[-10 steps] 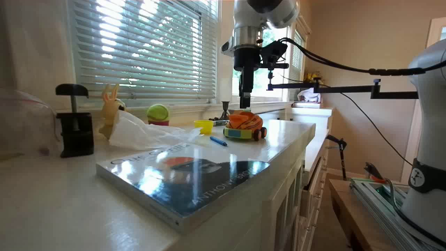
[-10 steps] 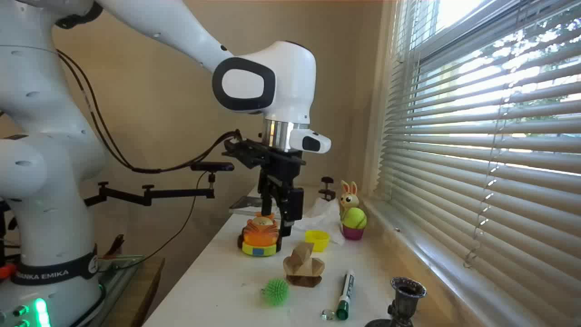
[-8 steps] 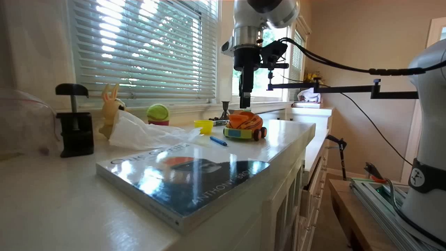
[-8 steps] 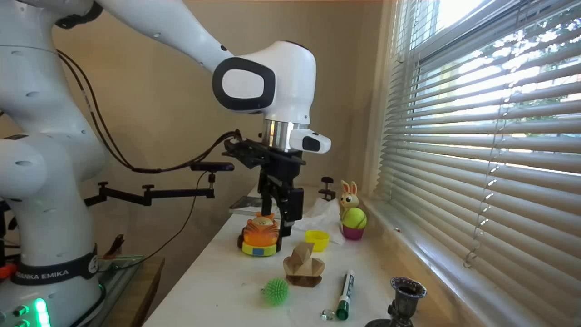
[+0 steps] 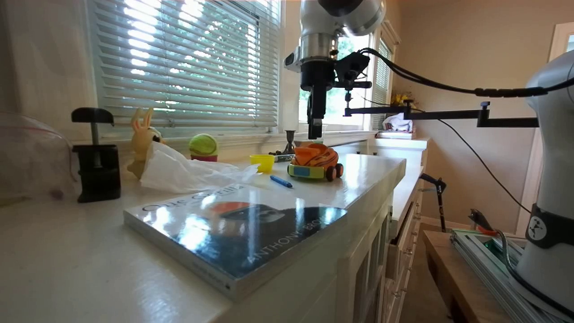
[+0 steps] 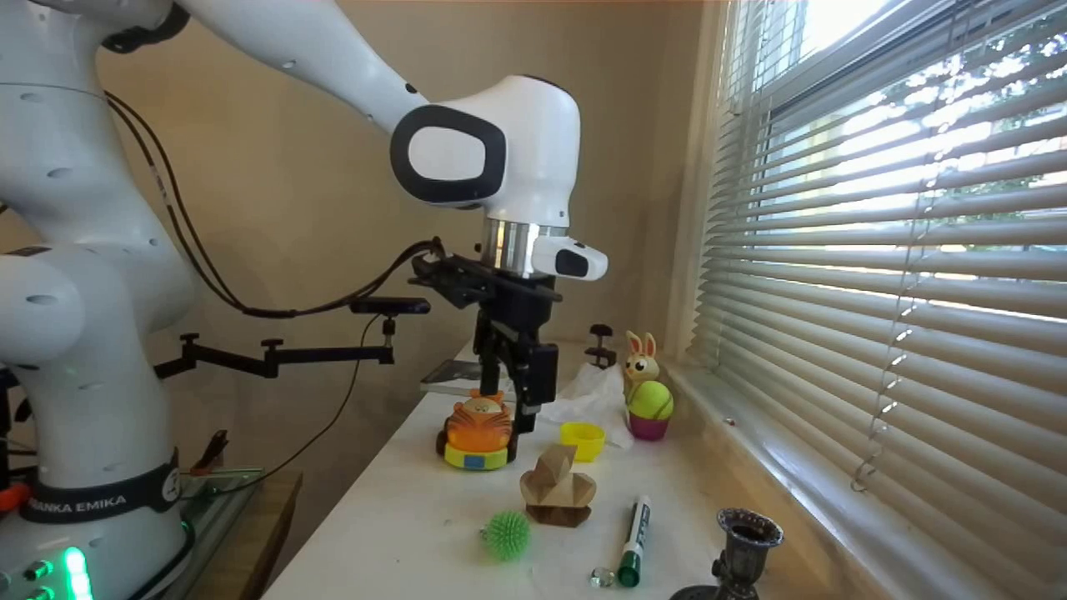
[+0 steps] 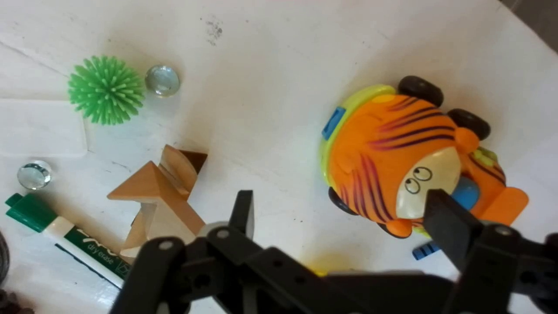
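My gripper (image 7: pixel 340 194) is open, its black fingers (image 7: pixel 243 213) spread wide with nothing held between them. In the wrist view an orange tiger toy car (image 7: pixel 383 144) on a yellow-green base lies below and beyond the jaws; the right finger overlaps its face. Both exterior views show the fingers pointing down above the white counter close to that toy car (image 6: pixel 477 437). Touching cannot be told. A faceted brown figure (image 7: pixel 174 209) sits below the left finger. The tip of a blue pen (image 7: pixel 425 250) shows beside the right finger. Mostly hidden under the gripper is a yellow cup (image 6: pixel 586 440).
A green spiky ball (image 7: pixel 107 90), a dry erase marker (image 7: pixel 87 250) and clear glass beads lie on the counter. A dark candle holder (image 6: pixel 742 550) stands windowward. Farther along are a book (image 5: pixel 242 233), white bag (image 5: pixel 188 172), rabbit toy (image 5: pixel 142 143), tennis ball (image 5: pixel 203 145) and black clamp (image 5: pixel 96 170).
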You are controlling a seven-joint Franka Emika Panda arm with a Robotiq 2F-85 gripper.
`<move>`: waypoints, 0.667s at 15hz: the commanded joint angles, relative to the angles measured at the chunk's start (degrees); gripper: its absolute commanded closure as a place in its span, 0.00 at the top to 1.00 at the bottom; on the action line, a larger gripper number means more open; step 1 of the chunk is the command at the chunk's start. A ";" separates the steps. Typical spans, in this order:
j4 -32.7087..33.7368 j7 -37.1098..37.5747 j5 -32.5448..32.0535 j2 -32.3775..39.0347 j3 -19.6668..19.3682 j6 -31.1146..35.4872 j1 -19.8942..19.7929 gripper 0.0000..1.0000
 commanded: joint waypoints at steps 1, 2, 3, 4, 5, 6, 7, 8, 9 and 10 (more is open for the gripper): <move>2.41 -1.11 -0.05 0.53 1.87 -1.41 -0.70 1.00; 3.39 -1.58 0.03 0.47 2.26 -1.88 -0.41 1.00; 4.28 -1.88 -0.18 0.34 2.74 -2.23 -0.23 1.00; 5.35 -2.82 0.11 0.29 3.10 -2.77 0.10 1.00; 6.56 -3.87 0.23 0.40 3.45 -3.35 0.34 1.00; 7.77 -4.29 -0.30 0.63 3.99 -3.62 0.38 1.00; 8.89 -4.70 -0.72 0.79 4.47 -3.83 0.40 1.00; 10.03 -4.93 -1.25 0.84 4.97 -4.10 0.40 1.00; 11.17 -5.21 -1.97 1.00 5.44 -3.92 0.37 1.00; 12.35 -5.58 -2.48 1.17 5.90 -3.85 0.43 1.00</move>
